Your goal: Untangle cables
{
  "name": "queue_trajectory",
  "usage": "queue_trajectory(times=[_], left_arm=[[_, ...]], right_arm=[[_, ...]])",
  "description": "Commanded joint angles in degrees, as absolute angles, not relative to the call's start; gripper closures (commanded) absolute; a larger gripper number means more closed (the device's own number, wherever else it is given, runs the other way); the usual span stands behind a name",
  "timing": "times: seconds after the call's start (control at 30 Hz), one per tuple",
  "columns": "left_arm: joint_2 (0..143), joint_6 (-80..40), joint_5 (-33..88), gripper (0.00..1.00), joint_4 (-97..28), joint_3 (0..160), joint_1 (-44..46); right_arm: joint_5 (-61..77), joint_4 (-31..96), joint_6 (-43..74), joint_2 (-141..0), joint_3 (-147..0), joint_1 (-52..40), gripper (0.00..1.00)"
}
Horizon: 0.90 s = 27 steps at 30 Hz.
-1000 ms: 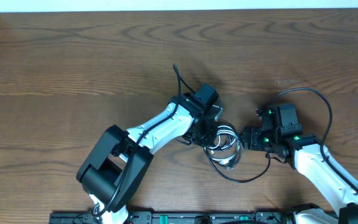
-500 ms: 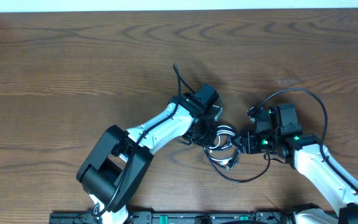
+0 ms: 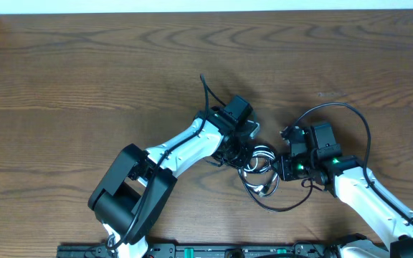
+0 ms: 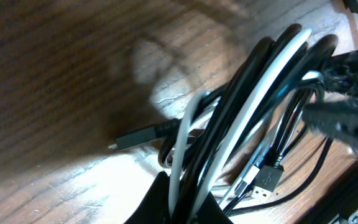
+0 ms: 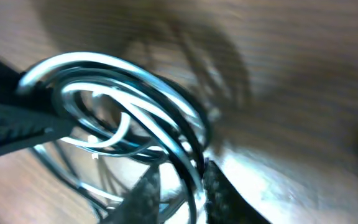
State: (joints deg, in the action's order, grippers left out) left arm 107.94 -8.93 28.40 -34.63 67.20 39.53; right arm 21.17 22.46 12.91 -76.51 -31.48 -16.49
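The cables [image 3: 261, 162], several thin black cords and a white one looped into one bundle, lie on the wooden table between my two grippers. My left gripper [image 3: 241, 153] is at the bundle's left side. In the left wrist view its fingers [image 4: 188, 208] are shut on white and black cords [image 4: 241, 118], and a USB plug [image 4: 267, 180] lies beside them. My right gripper [image 3: 281, 166] is at the bundle's right side. In the right wrist view its fingers [image 5: 185, 196] are closed narrowly around cords of the loop [image 5: 135, 93].
A loose black cord loop [image 3: 282, 206] trails from the bundle toward the table's front edge. A thicker black wire [image 3: 350, 115] arcs over the right arm. The left arm [image 3: 178, 154] stretches diagonally from the front left.
My right gripper has moved a little left toward the bundle, and the right arm's wire arc shifted with it. The left arm has stayed put and the bundle looks slightly more compact.
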Motion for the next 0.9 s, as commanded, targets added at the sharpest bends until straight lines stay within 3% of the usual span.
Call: queue_trajectory(times=[0.0, 0.1, 0.27, 0.63, 0.73, 0.8, 0.87], left_arm=[[107.5, -8.2, 29.5, 0.93, -34.7, 67.1, 39.5], [107.5, -8.2, 29.5, 0.93, -34.7, 67.1, 39.5], [107.5, -8.2, 29.5, 0.93, -34.7, 67.1, 39.5], [107.5, -8.2, 29.5, 0.93, -34.7, 67.1, 39.5], [107.5, -8.2, 29.3, 0.93, -34.7, 67.1, 39.5], [107.5, -8.2, 29.3, 0.93, -34.7, 67.1, 39.5], [107.5, -8.2, 29.3, 0.93, -34.7, 67.1, 39.5]], right_arm=[[13.2, 24.1, 16.5, -76.9, -30.9, -17.0, 0.83], [8.4, 25.9, 19.9, -76.9, -30.9, -17.0, 0.84], [2.9, 28.7, 23.9, -76.9, -30.9, -16.9, 0.98], [-3.6, 31.5, 34.3, -76.9, -30.9, -16.9, 0.99], [4.2, 28.9, 28.8, -76.9, -31.0, -16.9, 0.8], [14.2, 27.4, 20.6, -76.9, -31.0, -16.9, 0.62], [23.9, 26.3, 13.7, -76.9, -31.0, -16.9, 0.56]])
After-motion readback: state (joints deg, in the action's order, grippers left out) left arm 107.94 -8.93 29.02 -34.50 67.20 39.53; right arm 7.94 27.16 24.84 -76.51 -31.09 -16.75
